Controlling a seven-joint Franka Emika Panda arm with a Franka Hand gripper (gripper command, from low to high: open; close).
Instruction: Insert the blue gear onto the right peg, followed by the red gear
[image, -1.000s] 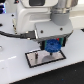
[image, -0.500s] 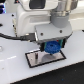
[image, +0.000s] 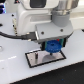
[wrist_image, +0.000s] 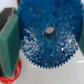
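My gripper is shut on the blue gear and holds it flat just above the grey plate with a black rim, over the end at the exterior view's right. In the wrist view the blue gear fills the frame with its centre hole showing, between the green finger pads. A sliver of the red gear shows at the frame's corner. The right peg is hidden under the gear and gripper. A dark upright pin stands on the plate's other end.
The white arm with a black cable hangs over the white table. The plate lies near the table's front.
The gripper with the blue gear has sunk slightly toward the plate. Otherwise nothing has visibly moved.
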